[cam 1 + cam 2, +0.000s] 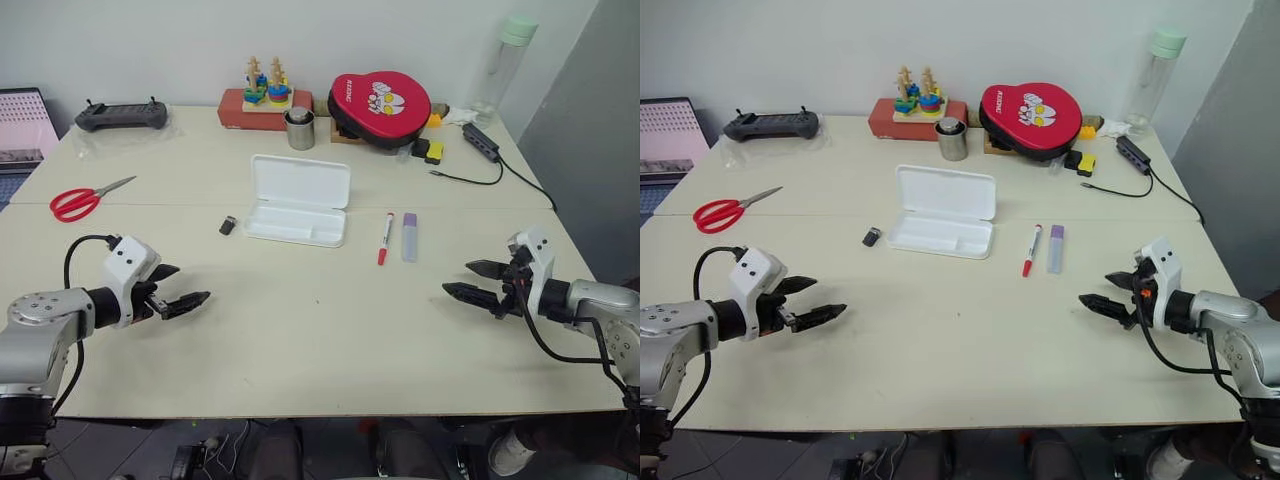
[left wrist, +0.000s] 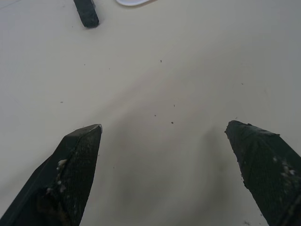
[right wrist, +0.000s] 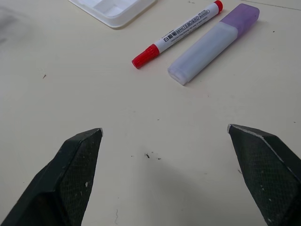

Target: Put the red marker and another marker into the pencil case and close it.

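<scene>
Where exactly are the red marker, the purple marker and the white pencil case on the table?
red marker (image 1: 385, 238): left eye view, middle of its white barrel.
purple marker (image 1: 409, 240): left eye view, middle of its pale body.
pencil case (image 1: 299, 181): left eye view, on its open lid.

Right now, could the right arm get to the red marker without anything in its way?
Probably yes. The right pincer is open, with bare table between it and the red marker; only the lavender marker lies close beside it.
</scene>
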